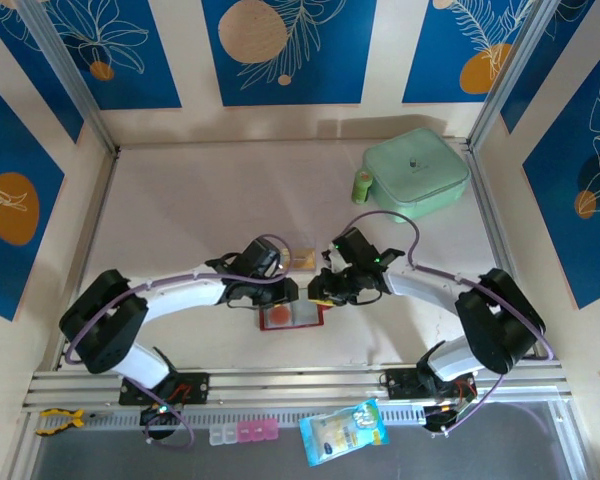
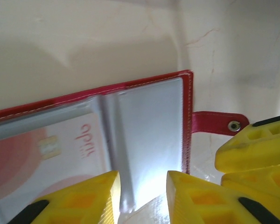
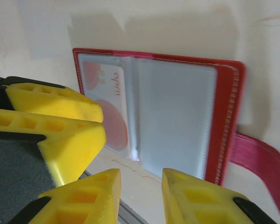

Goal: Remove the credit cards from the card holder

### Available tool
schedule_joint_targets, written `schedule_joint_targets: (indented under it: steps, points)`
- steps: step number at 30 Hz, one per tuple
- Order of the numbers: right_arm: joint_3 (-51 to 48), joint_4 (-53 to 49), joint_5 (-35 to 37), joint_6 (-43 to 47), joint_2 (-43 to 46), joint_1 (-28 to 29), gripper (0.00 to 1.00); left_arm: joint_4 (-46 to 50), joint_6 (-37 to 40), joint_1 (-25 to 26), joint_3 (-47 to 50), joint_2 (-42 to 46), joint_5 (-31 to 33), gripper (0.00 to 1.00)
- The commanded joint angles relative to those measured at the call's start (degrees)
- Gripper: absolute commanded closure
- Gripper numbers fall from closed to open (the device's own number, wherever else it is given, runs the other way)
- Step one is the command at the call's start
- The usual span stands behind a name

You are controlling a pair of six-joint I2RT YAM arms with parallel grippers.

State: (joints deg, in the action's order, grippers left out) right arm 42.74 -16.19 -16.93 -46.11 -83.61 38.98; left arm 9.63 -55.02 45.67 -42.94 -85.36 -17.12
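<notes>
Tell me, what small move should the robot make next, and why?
Probably the left gripper should nudge toward the pink-marked card and pinch its near edge, to pull it out. That card sits in a clear pocket of the red wallet, the neighbouring pocket looks empty, and the right gripper hangs open beside it, able to steady the wallet.

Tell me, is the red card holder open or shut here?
Open. The card holder lies spread flat, clear pockets facing up, snap tab unfastened; a whitish card sits in one pocket.
</notes>
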Motion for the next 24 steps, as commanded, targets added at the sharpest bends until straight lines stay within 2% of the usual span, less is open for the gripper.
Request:
schedule_joint_targets:
  steps: [1, 8, 16, 24]
  points:
    - [2.42, 1.06, -0.56, -1.39, -2.21, 2.06, 0.71, 1.53, 0.32, -1.21, 2.76, 3.25, 1.64, 0.70]
    - [5.40, 2.44, -0.75, -2.23, -7.09, 5.17, 0.74, 1.41, -0.53, -2.82, 7.11, 6.83, 1.57, 0.75]
    - [4.60, 5.65, -2.56, -3.11, -11.58, 6.13, 0.78, 1.20, -0.64, -3.68, 9.04, 7.48, 1.48, 0.84]
    - [3.59, 4.24, 0.40, -1.91, -14.41, 6.14, 0.80, 1.28, -0.37, -4.57, 10.31, 7.83, 0.87, 0.88]
